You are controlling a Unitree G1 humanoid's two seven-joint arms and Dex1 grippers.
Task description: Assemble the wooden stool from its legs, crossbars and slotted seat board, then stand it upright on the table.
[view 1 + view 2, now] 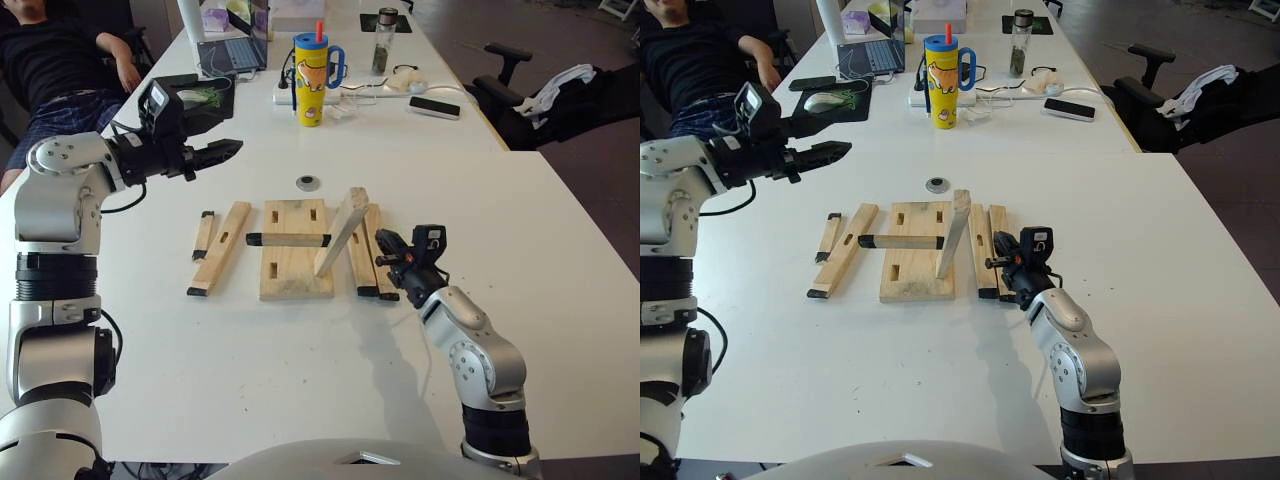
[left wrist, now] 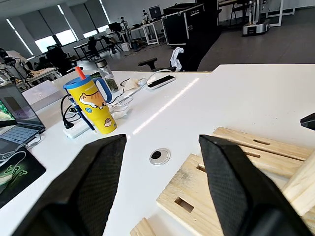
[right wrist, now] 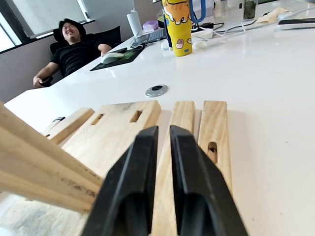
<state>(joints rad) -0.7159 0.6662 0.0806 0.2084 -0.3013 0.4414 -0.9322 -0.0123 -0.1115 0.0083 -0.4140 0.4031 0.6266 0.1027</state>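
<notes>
Two fingers (image 2: pixel 236 191) of the left gripper (image 2: pixel 162 140) are spread wide with nothing between them. The gripper hangs above the worktop (image 1: pixel 550 250) towards its left edge, well apart from the wood.

The seat board (image 1: pixel 295 270) lies flat in the middle of the worktop, slots up. A crossbar (image 1: pixel 288 239) with dark ends juts out above it from one leg. That leg (image 1: pixel 340 235) stands tilted, its lower end on the board near the board's right side.

Just to the right of the board, the flat legs (image 1: pixel 363 250) lie side by side. To its left lie a long leg (image 1: pixel 222 247) and a short crossbar (image 1: pixel 204 235).

The right gripper (image 3: pixel 164 130) sits low at the near ends of the flat legs. Its fingers are drawn almost together with only a thin slit between them, holding nothing.

A yellow cup (image 1: pixel 310 80) stands near the far edge, and a round cable hole (image 1: pixel 308 182) lies between it and the board.
</notes>
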